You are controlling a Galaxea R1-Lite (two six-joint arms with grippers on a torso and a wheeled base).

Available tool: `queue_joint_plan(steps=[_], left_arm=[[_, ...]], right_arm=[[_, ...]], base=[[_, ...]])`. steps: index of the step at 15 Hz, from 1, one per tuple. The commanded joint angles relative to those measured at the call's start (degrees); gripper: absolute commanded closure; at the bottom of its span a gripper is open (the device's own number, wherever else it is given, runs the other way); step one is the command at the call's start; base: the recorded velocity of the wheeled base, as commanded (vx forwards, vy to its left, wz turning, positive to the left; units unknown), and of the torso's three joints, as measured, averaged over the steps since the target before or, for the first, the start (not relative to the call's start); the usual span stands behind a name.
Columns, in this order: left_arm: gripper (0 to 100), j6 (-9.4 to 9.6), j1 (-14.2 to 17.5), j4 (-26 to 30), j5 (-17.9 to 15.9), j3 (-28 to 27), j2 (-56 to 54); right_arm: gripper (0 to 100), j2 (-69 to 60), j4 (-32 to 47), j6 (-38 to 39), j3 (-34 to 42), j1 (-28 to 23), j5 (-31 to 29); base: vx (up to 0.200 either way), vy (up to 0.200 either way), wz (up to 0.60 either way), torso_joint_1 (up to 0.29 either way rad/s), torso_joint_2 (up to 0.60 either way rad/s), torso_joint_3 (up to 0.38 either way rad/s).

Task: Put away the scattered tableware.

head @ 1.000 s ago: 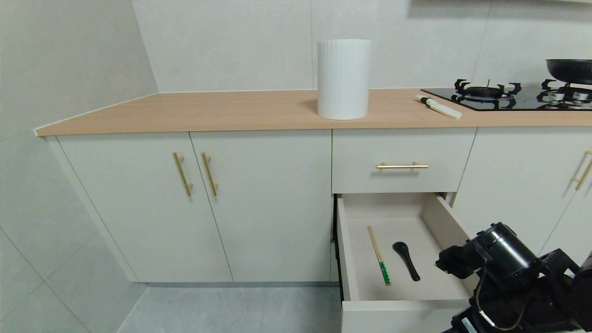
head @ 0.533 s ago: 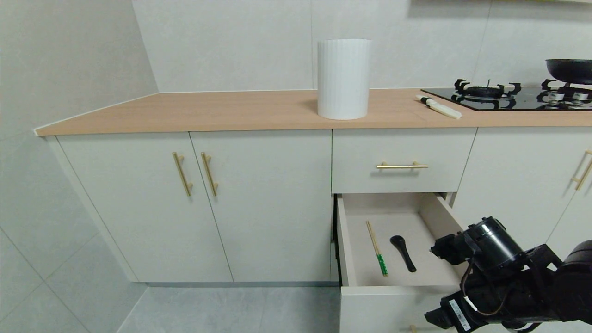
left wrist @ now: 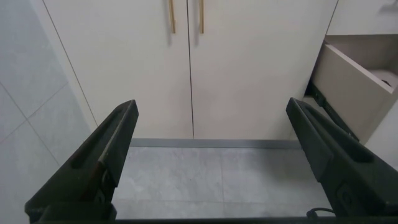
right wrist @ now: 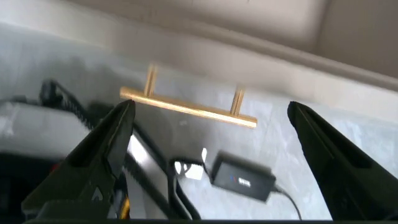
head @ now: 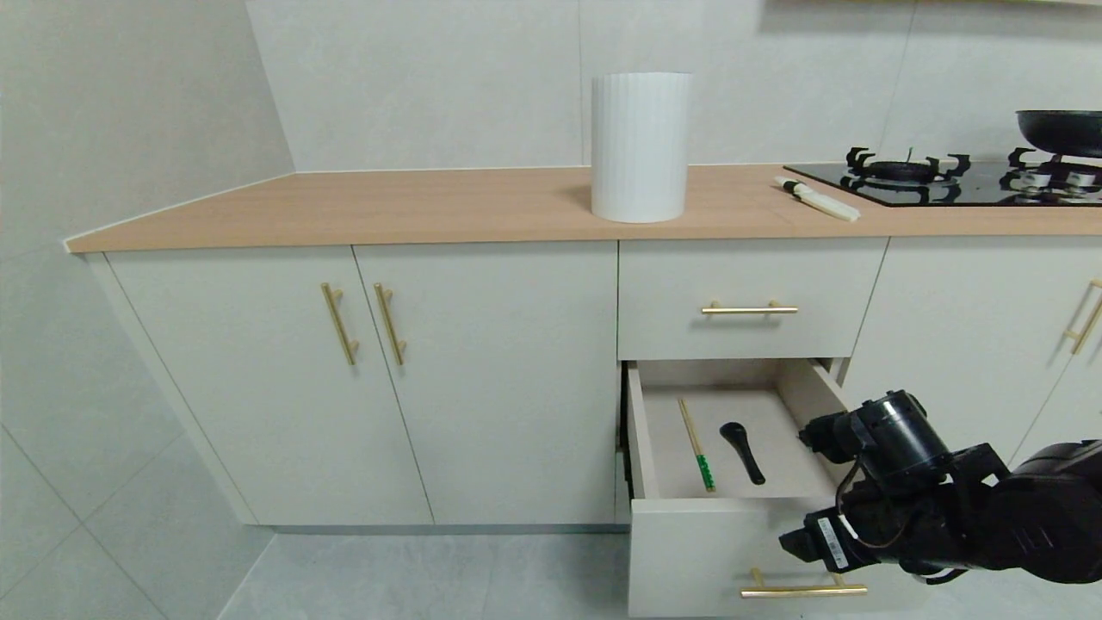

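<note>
Right hand (right wrist: 209, 127) spread wide, handle (right wrist: 189, 111) just ahead: a hard shove could slam the drawer (head: 689, 551), jolting chopsticks (head: 696, 456) and spoon (head: 742, 452).

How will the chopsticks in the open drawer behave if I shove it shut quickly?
Likely stiff and light: the chopsticks are thin straight sticks. They lie loose on the drawer's smooth bare floor, so a sharp shove would probably slide or roll them, perhaps against the black spoon beside them.
</note>
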Motion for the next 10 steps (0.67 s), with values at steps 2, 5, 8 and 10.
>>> queue_joint_plan(steps=[2, 5, 8, 10], left_arm=[[0, -0.01, 0.04, -0.01, 0.02, 0.00, -0.02], [0, -0.01, -0.05, -0.01, 0.02, 0.00, -0.02], [0, -0.01, 0.04, -0.01, 0.02, 0.00, -0.02], [0, -0.01, 0.04, -0.01, 0.02, 0.00, -0.02]], right_arm=[[0, 1.58, -1.24, -0.05, -0.67, -1.76, -0.05], [0, 5.80, -1.86, 1.09, -4.01, -4.40, -0.67], [0, 10.01, -3.09, 2.76, -7.61, -5.63, -1.64], [0, 12.12, -5.46, 2.67, -10.07, -6.07, -2.78]], base=[[0.000, 0.000, 0.00, 0.000, 0.00, 0.000], [0.000, 0.000, 0.00, 0.000, 0.00, 0.000], [0.000, 0.000, 0.00, 0.000, 0.00, 0.000], [0.000, 0.000, 0.00, 0.000, 0.00, 0.000]])
